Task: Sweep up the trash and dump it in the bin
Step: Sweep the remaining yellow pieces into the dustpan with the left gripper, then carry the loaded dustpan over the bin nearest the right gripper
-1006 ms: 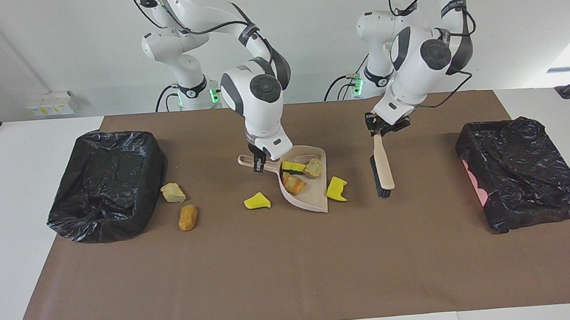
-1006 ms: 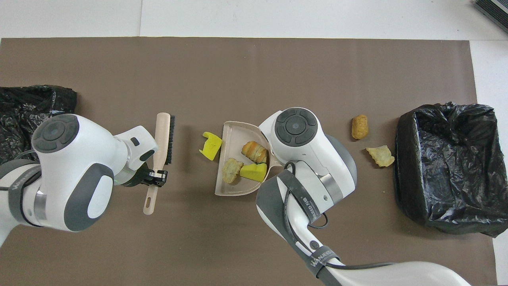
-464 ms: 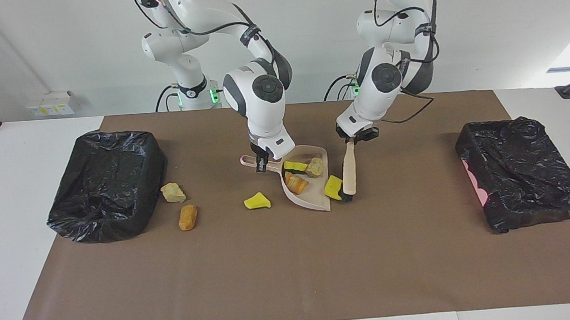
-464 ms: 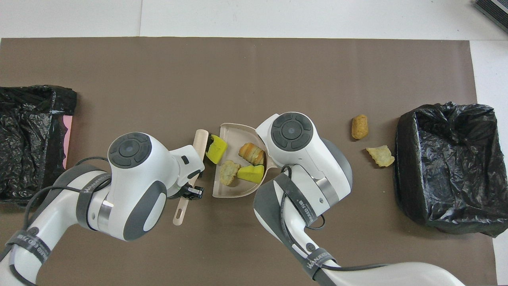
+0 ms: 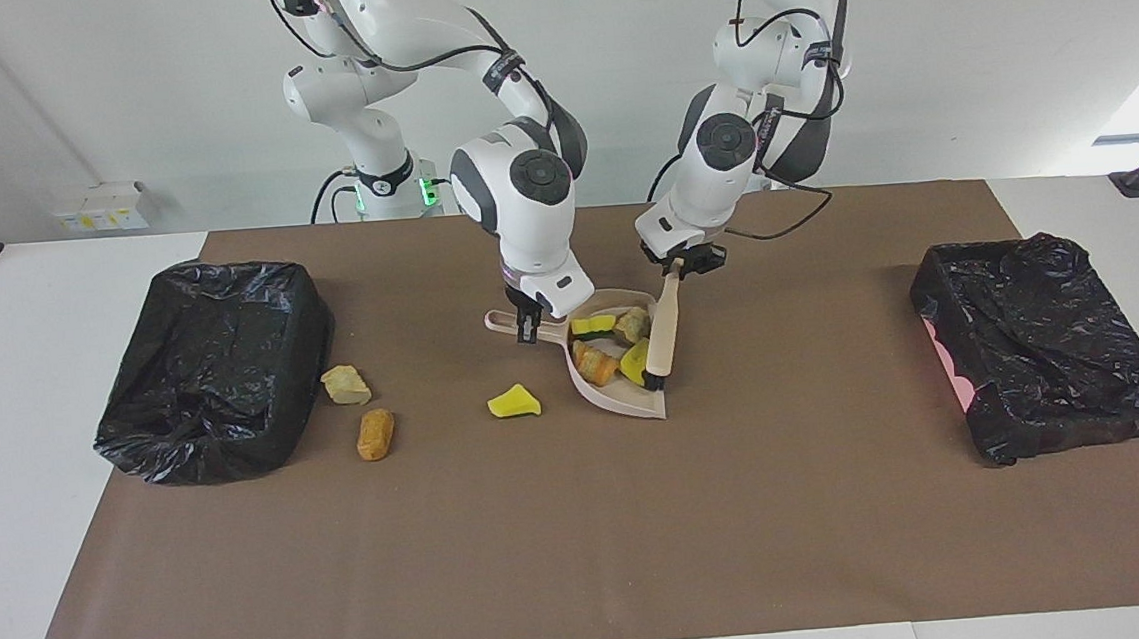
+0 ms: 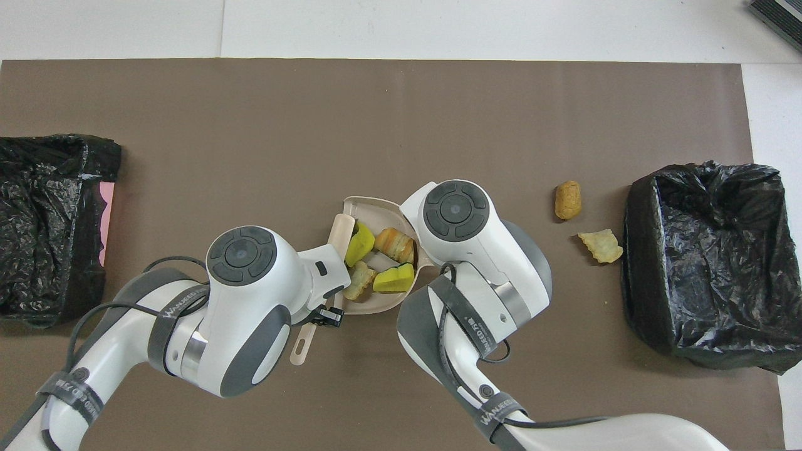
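**Sweeping Trash Into the Dustpan**

Gripping the brush (image 5: pixel 663 328) by its handle, the left gripper (image 5: pixel 678 264) held it tilted over the dustpan (image 5: pixel 625 396), bristles down at the pan's open edge. The right gripper (image 5: pixel 526 320) was clamped on the dustpan's handle. Four trash (image 5: pixel 598 363) bits sat inside the pan, one yellow wedge pressed against the brush. A yellow wedge (image 5: pixel 514 401) lay on the mat just beside the pan. A tan lump (image 5: pixel 346 384) and an orange lump (image 5: pixel 375 433) lay near the black bin (image 5: pixel 212 370) at the right arm's end. Another black bin (image 5: pixel 1042 342) sat at the left arm's end. From above, the arms hid the right gripper, the pan's handle and the loose yellow wedge.
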### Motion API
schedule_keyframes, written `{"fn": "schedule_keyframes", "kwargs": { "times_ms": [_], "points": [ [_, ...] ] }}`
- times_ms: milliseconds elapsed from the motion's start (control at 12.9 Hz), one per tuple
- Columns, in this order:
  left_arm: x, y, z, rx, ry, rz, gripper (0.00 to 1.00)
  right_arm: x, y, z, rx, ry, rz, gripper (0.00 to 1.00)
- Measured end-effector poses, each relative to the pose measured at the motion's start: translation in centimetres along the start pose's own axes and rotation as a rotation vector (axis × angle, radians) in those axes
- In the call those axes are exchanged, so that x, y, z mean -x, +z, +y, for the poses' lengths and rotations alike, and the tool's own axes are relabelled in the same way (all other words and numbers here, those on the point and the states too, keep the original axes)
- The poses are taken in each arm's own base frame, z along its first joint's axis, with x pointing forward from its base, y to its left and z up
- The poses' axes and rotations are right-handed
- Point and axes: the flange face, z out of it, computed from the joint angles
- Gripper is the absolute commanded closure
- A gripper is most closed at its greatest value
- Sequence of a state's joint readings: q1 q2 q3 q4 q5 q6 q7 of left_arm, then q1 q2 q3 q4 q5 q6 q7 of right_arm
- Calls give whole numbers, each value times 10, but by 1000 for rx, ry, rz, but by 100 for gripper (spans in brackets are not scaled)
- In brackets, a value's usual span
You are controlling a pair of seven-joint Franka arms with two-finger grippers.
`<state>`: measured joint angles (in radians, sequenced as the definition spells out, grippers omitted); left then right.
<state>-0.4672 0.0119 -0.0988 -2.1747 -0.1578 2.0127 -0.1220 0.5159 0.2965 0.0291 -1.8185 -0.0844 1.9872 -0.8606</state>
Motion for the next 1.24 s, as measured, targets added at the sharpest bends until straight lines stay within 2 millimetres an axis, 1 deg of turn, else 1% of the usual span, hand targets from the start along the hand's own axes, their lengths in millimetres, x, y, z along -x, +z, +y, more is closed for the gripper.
{"fn": "schedule_keyframes", "kwargs": {
  "times_ms": [77,310,464,619,852,1006,1084,1239],
  "points": [
    [-1,-8,-2,3,-17,8,100,0,0,0,1,-9,1,100],
    [-2,-43,-8,10,-60,19,100,1,-4,1,6,-33,5,100],
    [-1,-60,-12,15,-71,40,100,4,-8,2,2,-28,20,100],
    [2,-66,-13,15,-76,44,100,10,-11,7,-5,-34,40,100],
    [6,-67,-15,12,-80,24,100,16,-14,12,-11,-42,56,100],
    [15,-78,-20,10,-91,5,100,18,-14,15,-23,-95,88,100],
    [22,-89,-24,7,-99,-6,100,21,-15,19,-18,-121,110,100],
    [37,-114,-33,7,-150,5,100,34,-15,30,-17,-155,145,100]
  ]
}}
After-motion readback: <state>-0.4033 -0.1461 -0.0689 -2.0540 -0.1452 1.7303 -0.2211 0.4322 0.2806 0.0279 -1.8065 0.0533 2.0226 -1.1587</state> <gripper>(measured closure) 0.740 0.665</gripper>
